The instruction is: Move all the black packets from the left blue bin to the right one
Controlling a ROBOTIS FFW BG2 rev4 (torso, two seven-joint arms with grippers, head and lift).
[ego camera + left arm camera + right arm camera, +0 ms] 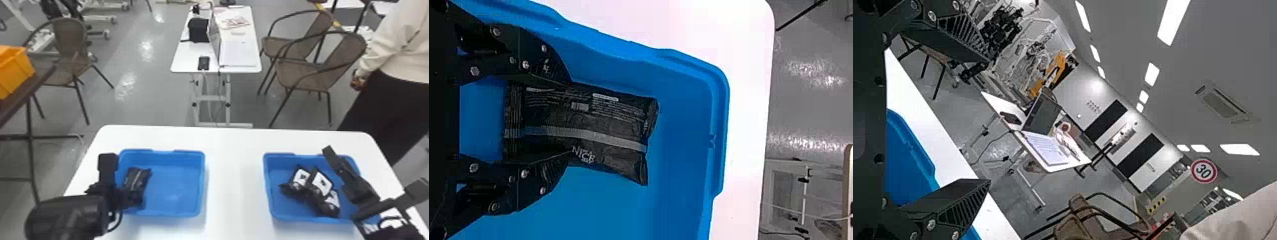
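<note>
Inside the left bin (177,185), one packet (137,180); right bin (277,164), three packets (319,188).

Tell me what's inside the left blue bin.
The left blue bin holds one visible black packet with a pale stripe. The left tool covers part of it, and whatever lies beneath the packet or the tool can't be seen.

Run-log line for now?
left gripper at packet in left blue bin, hold unclear | right gripper open by right blue bin | three packets in right bin | transfer unfinished
</note>
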